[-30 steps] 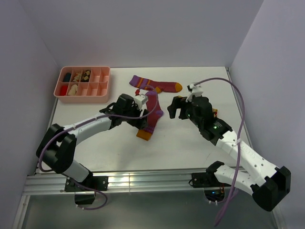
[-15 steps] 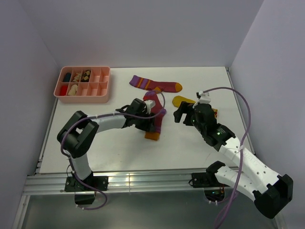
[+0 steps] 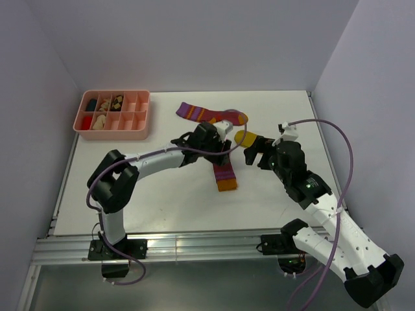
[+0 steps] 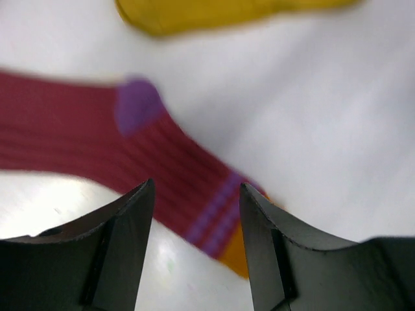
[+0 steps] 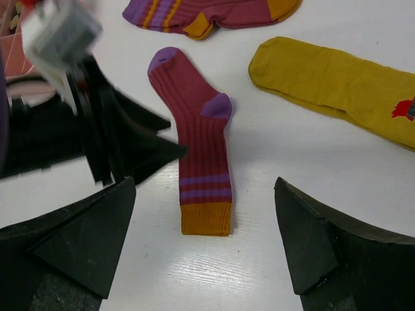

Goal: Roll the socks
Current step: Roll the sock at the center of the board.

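Observation:
One maroon sock (image 5: 198, 149) lies flat and straight on the white table, orange end nearest the right wrist camera; it also shows in the top view (image 3: 224, 172). My left gripper (image 3: 215, 148) is open and hovers just above its heel end, holding nothing (image 4: 196, 188). My right gripper (image 5: 204, 188) is open and empty, high up to the right of the sock. The second maroon sock (image 3: 207, 115) lies at the back. The mustard-yellow sock (image 5: 331, 84) lies to the right, partly under my right arm. The diamond-check sock is hidden.
A pink compartment tray (image 3: 139, 129) with small items stands at the back left. The table's right edge (image 3: 324, 149) runs close to the right arm. Grey walls enclose the back and sides.
The maroon sock has moved right and now lies straight. My left gripper has swung right and back with it. My right gripper has drawn back to the right, uncovering the mustard sock.

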`<action>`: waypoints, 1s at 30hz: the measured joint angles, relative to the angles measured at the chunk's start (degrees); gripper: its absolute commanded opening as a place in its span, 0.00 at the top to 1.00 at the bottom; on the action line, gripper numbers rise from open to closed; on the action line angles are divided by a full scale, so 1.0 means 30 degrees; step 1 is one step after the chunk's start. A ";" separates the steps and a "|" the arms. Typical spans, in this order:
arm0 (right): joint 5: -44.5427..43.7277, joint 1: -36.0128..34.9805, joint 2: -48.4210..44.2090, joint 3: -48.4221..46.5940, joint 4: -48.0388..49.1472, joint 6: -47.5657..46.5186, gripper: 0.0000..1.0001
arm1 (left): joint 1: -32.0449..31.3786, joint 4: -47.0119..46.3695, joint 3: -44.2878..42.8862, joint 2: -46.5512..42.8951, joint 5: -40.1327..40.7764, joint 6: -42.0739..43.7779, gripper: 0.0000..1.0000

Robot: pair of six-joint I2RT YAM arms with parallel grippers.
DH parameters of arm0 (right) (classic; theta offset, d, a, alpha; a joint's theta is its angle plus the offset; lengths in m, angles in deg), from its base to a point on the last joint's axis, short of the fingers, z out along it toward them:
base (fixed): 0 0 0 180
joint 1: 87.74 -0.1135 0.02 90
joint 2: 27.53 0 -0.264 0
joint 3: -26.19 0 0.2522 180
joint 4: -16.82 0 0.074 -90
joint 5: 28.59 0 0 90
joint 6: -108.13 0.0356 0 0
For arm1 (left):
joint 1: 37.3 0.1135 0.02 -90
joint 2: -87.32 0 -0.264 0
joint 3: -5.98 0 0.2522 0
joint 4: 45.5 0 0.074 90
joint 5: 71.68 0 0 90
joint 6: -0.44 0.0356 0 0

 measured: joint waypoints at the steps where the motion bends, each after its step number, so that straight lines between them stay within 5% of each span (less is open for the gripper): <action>1: 0.0029 0.0007 -0.0124 0.0000 -0.0080 -0.0036 0.06 | 0.0255 -0.0277 -0.0568 0.0226 0.0109 0.0087 0.40; 9: 0.0284 0.0015 -0.0401 0.0007 -0.0364 -0.0022 0.06 | 0.2623 -0.1020 -0.5333 0.4721 0.0255 0.0306 0.41; 17: 0.0503 0.0015 -0.0692 0.0102 -0.0765 0.0044 0.06 | 0.3781 -0.0794 -0.5333 0.6594 0.0707 0.0182 0.42; 30: 0.1180 0.0015 0.0270 0.0736 -0.0656 0.0138 0.06 | 0.5668 -0.1013 0.1479 0.1647 0.4677 -0.4656 0.37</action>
